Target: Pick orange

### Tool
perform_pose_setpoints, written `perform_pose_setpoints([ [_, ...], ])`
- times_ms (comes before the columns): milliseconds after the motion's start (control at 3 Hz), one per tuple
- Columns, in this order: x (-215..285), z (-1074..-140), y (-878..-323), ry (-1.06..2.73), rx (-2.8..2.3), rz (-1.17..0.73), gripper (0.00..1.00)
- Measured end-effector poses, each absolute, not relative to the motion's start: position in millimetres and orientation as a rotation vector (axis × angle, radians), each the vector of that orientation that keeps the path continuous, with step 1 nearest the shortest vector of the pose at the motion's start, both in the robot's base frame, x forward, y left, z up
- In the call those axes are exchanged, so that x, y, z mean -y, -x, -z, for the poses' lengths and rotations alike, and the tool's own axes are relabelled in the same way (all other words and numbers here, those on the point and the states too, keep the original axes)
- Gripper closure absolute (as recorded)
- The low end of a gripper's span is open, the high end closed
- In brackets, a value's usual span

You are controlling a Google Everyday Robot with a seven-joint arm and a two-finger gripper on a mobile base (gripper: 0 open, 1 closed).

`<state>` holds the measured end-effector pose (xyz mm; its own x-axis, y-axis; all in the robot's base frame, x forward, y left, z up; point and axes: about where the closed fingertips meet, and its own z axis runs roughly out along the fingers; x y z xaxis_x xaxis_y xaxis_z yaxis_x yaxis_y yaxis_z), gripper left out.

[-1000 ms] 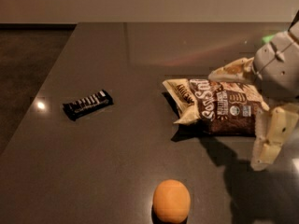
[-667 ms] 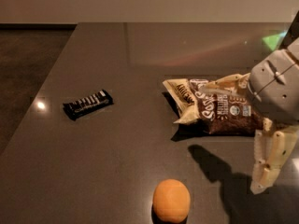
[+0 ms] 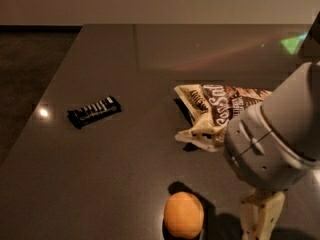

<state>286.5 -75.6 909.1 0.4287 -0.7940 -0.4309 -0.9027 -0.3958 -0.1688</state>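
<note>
The orange [image 3: 183,215] is a small round fruit lying on the dark table [image 3: 125,159] near the front edge, right of centre. My gripper [image 3: 260,219] hangs at the lower right, just to the right of the orange and apart from it, with the big grey wrist housing above it. Two cream fingers show; one runs out of the frame at the bottom, the other's tip is in view by the chip bag.
A brown-and-cream chip bag [image 3: 215,111] lies behind the orange, partly covered by my arm. A black snack bar [image 3: 94,111] lies at the left. The table's left edge runs diagonally, with dark floor [image 3: 25,74] beyond it.
My arm has moved forward and left, towards the orange, and now covers more of the chip bag. The orange, bag and bar have not moved.
</note>
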Motion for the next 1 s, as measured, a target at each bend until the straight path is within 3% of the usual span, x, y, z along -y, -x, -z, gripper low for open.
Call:
perform_pose_setpoints([
  [1000, 41.5, -859.2, -270.1, 2.440, -1.425, -0.459, 0.00],
])
